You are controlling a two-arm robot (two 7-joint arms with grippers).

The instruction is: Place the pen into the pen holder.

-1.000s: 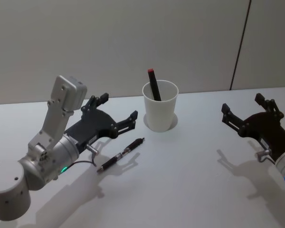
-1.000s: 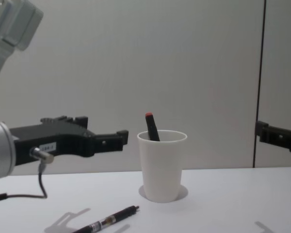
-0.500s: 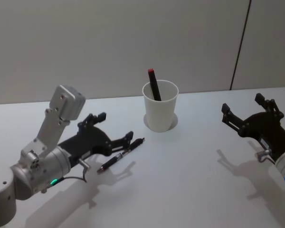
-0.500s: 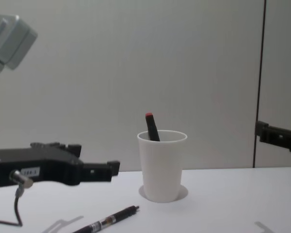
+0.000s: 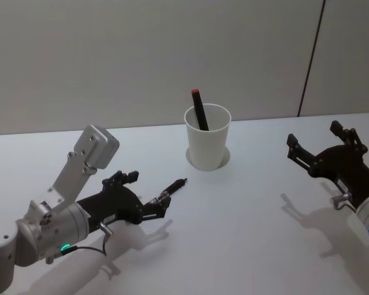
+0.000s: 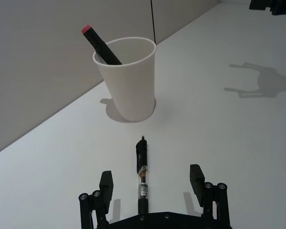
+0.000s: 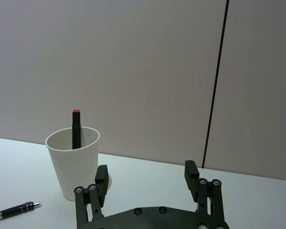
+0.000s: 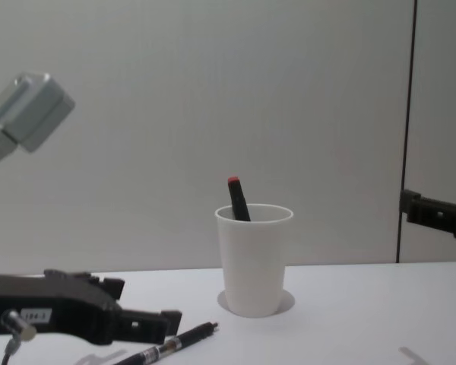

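Note:
A black pen [image 5: 170, 191] [image 6: 141, 172] [image 8: 175, 344] [image 7: 13, 211] with a clear grip lies flat on the white table, its clip end toward the pen holder. The pen holder [image 5: 207, 145] [image 6: 128, 79] [image 8: 254, 259] [image 7: 73, 162] is a white paper cup standing upright with a black, red-capped marker [image 5: 200, 110] leaning inside. My left gripper [image 5: 146, 196] [image 6: 152, 182] [image 8: 137, 315] is open, low over the table, its fingers on either side of the pen's tip half without touching it. At the right, my right gripper [image 5: 317, 144] [image 7: 146, 178] hangs open above the table.
A white table [image 5: 246, 233] runs back to a plain grey wall [image 5: 141, 55] with a dark vertical seam. Bare tabletop lies between the cup and the right gripper.
My left gripper has dropped toward the table and drawn back over the pen, so its fingers now straddle it. The pen, cup and right arm have not moved.

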